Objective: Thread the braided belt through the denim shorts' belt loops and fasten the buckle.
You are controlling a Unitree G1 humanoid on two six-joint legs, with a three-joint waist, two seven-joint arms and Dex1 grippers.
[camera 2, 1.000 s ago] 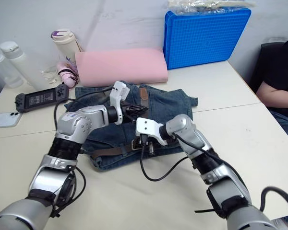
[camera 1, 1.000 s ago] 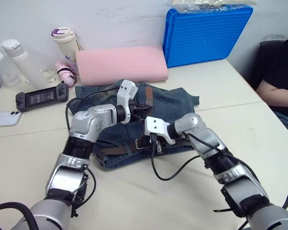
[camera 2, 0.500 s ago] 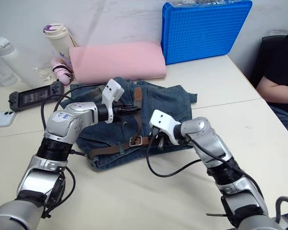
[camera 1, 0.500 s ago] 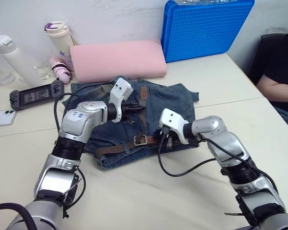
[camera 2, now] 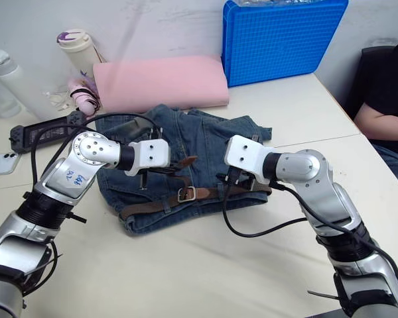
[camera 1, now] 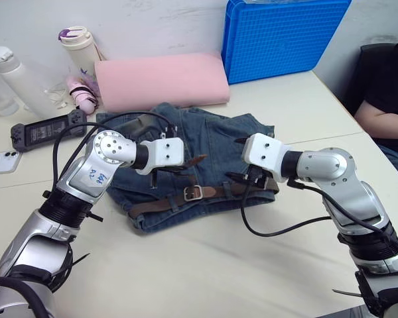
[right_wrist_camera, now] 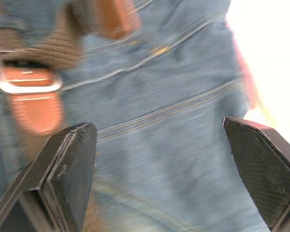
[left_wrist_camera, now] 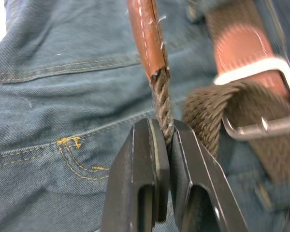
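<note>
On the white table (camera 1: 205, 265), the denim shorts (camera 1: 219, 142) lie flat with the braided belt (camera 1: 166, 202) running along the waistband and the buckle (camera 1: 192, 193) near the middle of it. My left gripper (left_wrist_camera: 168, 145) is pinched shut on the woven strap just below its brown leather tip, which lifts free over the shorts. My right gripper (right_wrist_camera: 159, 169) hangs with its fingers (right_wrist_camera: 70, 164) spread wide above the denim beside the buckle, holding nothing.

I judge the main risk to be the thin, edge-on hold: the fingers catch only a narrow part of the braid, so a sideways pull could let the strap slip or twist out before the tip meets the frame. A hard tug could also drag the whole belt through the belt loops and shift the buckle away from my open right gripper, since nothing is pinning it. The leather tip stands off the cloth and may flop past the frame rather than into it.

Compared with half a second ago, my left wrist has turned and dropped nearer the buckle, the belt's end now lies across the shorts instead of running up toward the pink foam roll (camera 1: 159, 79), and my right gripper has drawn away toward the shorts' right edge.
</note>
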